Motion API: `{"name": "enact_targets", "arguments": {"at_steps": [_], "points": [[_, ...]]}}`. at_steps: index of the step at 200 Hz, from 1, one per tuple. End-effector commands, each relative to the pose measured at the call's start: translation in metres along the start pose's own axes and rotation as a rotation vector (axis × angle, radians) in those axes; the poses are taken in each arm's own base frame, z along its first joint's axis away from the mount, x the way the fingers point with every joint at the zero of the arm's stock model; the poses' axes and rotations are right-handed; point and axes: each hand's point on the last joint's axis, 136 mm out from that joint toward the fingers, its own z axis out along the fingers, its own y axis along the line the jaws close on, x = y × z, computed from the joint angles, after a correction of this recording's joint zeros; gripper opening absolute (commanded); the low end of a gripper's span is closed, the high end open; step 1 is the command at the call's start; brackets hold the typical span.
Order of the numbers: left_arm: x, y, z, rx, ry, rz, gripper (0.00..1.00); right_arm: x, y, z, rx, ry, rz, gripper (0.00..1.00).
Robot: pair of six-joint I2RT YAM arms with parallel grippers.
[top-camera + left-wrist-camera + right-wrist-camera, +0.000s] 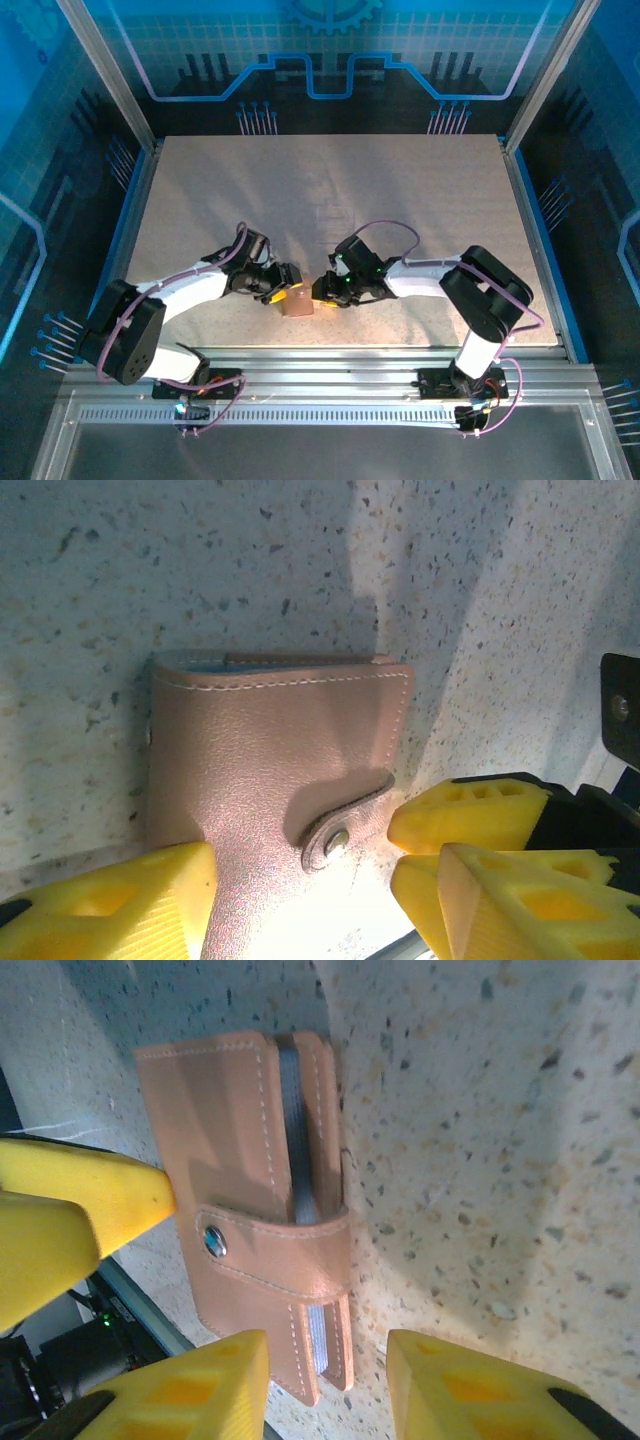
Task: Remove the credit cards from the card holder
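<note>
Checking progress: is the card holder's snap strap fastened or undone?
Fastened: the strap crosses the folded card holder, its end pinned flat at the snap.

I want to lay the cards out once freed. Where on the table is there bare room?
Bare tabletop runs along the far edge, and down the left and right sides beside the frame rails. It is crowded at the near middle, where the left end effector and right end effector flank the card holder. A faint outline mid-table is unclear.

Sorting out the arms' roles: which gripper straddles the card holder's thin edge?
The right gripper: it flanks the card holder's thin, grey-lined edge, while the left gripper spans the broad brown face instead.
</note>
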Motion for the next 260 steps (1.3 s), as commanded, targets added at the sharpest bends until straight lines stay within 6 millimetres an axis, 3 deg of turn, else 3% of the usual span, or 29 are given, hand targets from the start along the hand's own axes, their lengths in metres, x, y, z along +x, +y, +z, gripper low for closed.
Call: {"name": "enact_targets", "arguments": {"at_steps": [1,22,61,97,133,214,260], "points": [[-0.008,-0.016,0.007,0.038,0.011,0.011,0.60,-0.006,-0.004,0.002,-0.024,0.003,0.020,0.36],[-0.010,-0.019,0.003,0.021,0.007,0.029,0.58,-0.007,-0.004,0.002,-0.028,0.006,0.020,0.36],[-0.014,-0.011,-0.017,-0.072,-0.049,0.069,0.69,-0.010,-0.002,0.008,-0.036,0.016,0.016,0.36],[-0.008,0.003,-0.013,-0.111,-0.029,0.055,0.65,-0.012,-0.001,0.011,-0.047,0.019,0.020,0.36],[-0.003,0.009,0.004,-0.076,0.020,0.033,0.61,-0.012,-0.001,0.015,-0.049,0.025,0.023,0.36],[-0.008,-0.019,0.015,0.054,0.062,0.047,0.50,-0.017,0.008,0.011,-0.068,0.004,0.019,0.31],[-0.018,-0.038,0.019,0.099,0.066,0.055,0.50,-0.026,0.009,0.000,-0.056,-0.033,0.015,0.30]]}}
